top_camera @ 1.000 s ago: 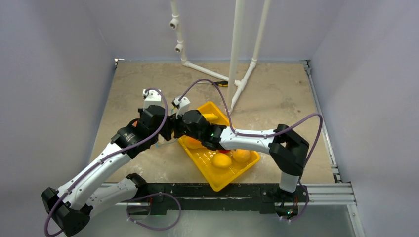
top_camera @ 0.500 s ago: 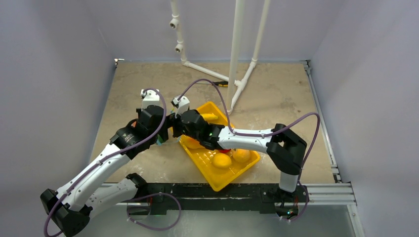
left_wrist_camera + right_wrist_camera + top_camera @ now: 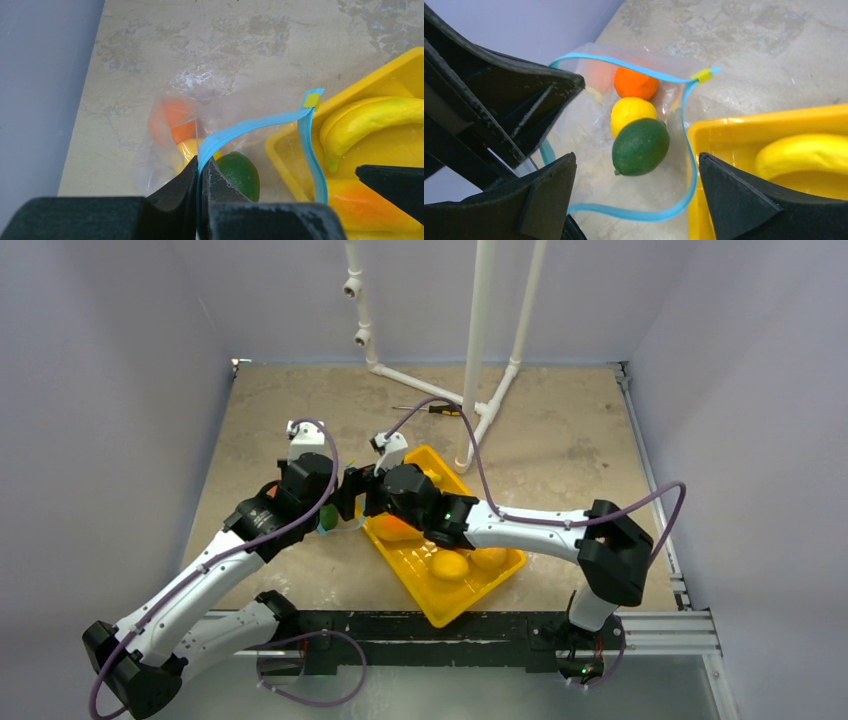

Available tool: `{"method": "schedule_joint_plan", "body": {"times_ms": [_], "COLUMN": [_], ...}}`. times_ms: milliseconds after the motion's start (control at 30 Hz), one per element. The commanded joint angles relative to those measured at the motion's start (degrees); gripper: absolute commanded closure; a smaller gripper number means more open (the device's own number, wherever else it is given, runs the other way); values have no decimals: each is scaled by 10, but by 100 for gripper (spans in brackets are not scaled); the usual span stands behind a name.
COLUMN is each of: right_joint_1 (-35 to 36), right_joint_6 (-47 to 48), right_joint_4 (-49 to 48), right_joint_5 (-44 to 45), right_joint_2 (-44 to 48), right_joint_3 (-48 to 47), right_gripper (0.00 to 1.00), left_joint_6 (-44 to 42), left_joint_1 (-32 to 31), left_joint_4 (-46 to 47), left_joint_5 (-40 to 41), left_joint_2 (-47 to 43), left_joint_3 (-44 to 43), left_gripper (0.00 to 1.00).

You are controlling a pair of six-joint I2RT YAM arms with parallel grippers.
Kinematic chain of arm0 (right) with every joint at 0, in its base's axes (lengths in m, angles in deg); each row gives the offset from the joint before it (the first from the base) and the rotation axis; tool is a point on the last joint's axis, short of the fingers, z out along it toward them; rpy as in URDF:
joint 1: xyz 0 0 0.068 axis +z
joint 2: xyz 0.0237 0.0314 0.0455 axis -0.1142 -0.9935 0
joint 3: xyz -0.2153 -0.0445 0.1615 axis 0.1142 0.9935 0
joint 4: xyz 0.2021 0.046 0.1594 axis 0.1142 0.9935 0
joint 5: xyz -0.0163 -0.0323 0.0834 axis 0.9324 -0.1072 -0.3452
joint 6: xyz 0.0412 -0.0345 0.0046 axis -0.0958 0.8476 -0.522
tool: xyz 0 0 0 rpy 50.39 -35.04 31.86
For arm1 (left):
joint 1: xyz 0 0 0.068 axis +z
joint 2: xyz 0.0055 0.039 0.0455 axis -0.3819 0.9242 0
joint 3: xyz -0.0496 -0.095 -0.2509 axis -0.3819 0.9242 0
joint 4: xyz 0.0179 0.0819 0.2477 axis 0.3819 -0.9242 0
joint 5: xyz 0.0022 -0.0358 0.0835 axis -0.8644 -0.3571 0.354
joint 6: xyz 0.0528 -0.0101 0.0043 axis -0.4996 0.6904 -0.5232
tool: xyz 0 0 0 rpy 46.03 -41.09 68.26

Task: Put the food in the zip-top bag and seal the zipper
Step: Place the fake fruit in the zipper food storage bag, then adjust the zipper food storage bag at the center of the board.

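The zip-top bag (image 3: 589, 117) lies on the counter (image 3: 240, 40) just beside the yellow tray (image 3: 744, 122), with its mouth gaping. The left gripper (image 3: 200, 172) has its jaws pinched on the zipper (image 3: 255, 125). The right gripper (image 3: 638, 159) has its jaws wide apart over the mouth. Inside, the long axis of the lime (image 3: 640, 146) slants toward the tray's corner.

What is lying around the right pincer (image 3: 636, 159)
A yellow gridded tray (image 3: 432, 602) is sitting on the mottled beige table (image 3: 570, 440) just right of the pincer, reaching under its right finger; white pipes (image 3: 478, 340) are standing well beyond, a screwdriver (image 3: 438, 409) lying near their foot.
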Motion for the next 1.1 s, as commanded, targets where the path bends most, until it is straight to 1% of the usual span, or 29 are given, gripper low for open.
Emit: {"method": "schedule_joint_plan", "body": {"times_ms": [0, 133, 367, 633, 733, 833, 933, 967, 1000, 1067], "right_joint_1": [2, 2, 2, 1, 1, 1, 1, 1, 1, 1], "right_joint_6": [-49, -68, -98, -117, -120, -122, -120, -119, -116, -112], "right_joint_4": [41, 46, 47, 53, 48, 41, 38, 38, 39, 41], "right_joint_5": [40, 39, 24, 8, 5, 1, 0, -1, -1, -1], "right_joint_2": [24, 23, -12, -69, -78, -78, -72, -71, -70, -69], "right_joint_3": [25, 42, 36, -10, -22, -28, -32, -35, -37, -43], "right_gripper": [8, 11, 16, 26, 33, 44, 59, 66, 77, 95], "left_joint_6": [-3, -3, -3, -3, -3, -3, -3, -3, -3, -2], "left_joint_1": [-2, -3, -2, -3, -3, -3, -2, -3, -3, -2], "left_joint_4": [18, 18, 18, 17, 16, 17, 16, 17, 16, 14], "left_joint_5": [0, -1, -1, 0, 0, 0, -1, 0, 0, 2], "left_joint_2": [1, 2, 2, -1, -2, -4, -4, -4, -5, -6], "left_joint_3": [3, 3, 2, 3, 3, 2, 3, 2, 1, 2], "left_gripper": [100, 100, 100, 100, 100, 100, 100, 100, 100, 100]}}
